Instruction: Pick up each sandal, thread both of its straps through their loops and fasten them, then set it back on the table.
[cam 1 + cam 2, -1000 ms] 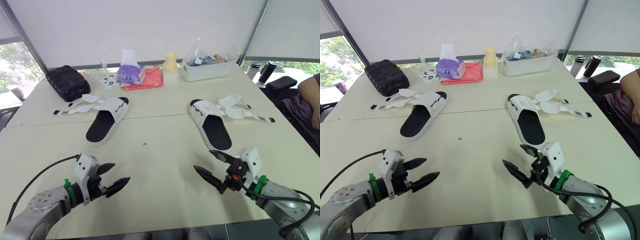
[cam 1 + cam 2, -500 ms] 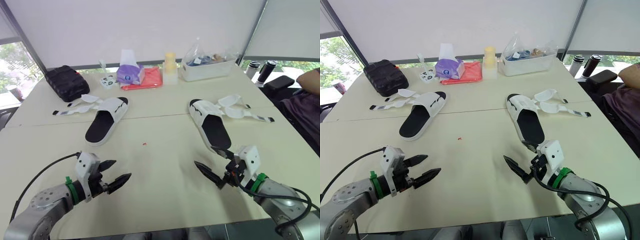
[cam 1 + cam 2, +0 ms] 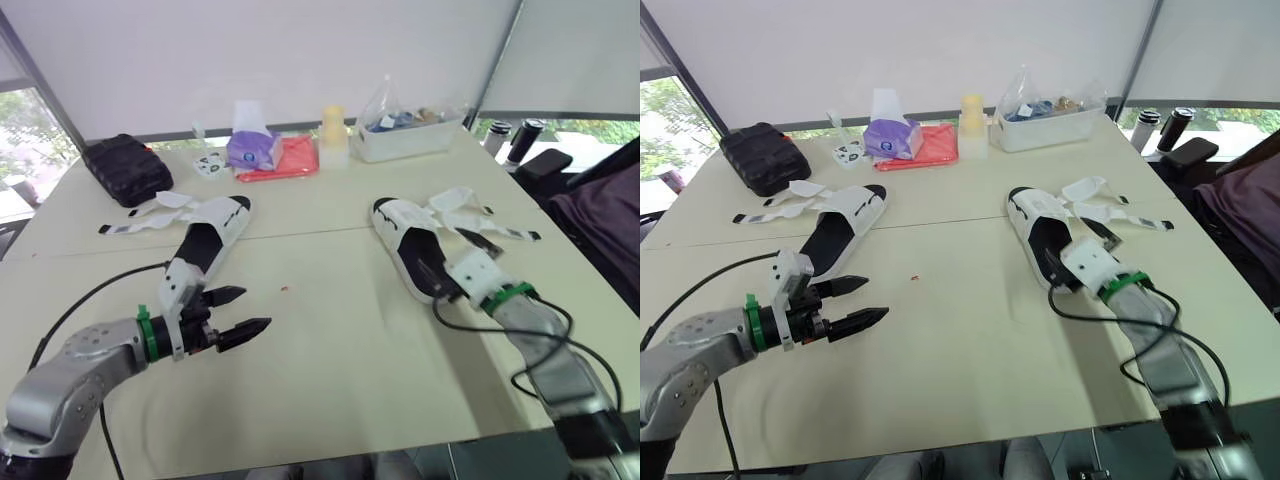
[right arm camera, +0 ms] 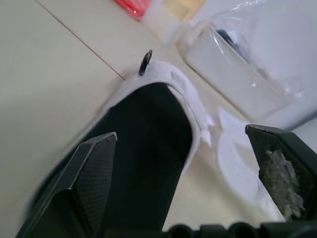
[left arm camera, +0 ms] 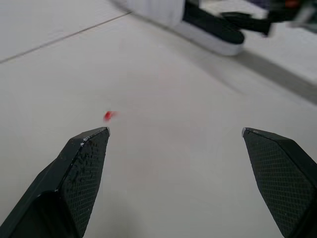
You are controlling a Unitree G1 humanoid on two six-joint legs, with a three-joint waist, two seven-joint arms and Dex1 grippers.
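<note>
The right sandal [image 3: 415, 245], white with a black footbed, lies right of the table's middle with its two straps [image 3: 470, 212] spread loose to the right. My right gripper [image 3: 440, 290] stands open at the sandal's heel. In the right wrist view the footbed [image 4: 143, 129] lies between the fingers [image 4: 94, 163]. The left sandal [image 3: 205, 240] lies at the left, with its straps [image 3: 140, 212] unfastened and pointing left. My left gripper [image 3: 255, 308] hovers open over bare table, in front of the left sandal, holding nothing.
Along the table's far edge stand a black pouch [image 3: 120, 168], a purple tissue pack [image 3: 250, 148], a red pouch [image 3: 285, 157], a yellow bottle [image 3: 333, 135] and a clear bin [image 3: 405, 135]. A person in dark clothes [image 3: 610, 200] sits at the right. A red speck [image 5: 108, 115] lies mid-table.
My right gripper has reached forward from the near edge to the right sandal's heel. My left gripper has moved forward and slightly right. The person at the right has shifted.
</note>
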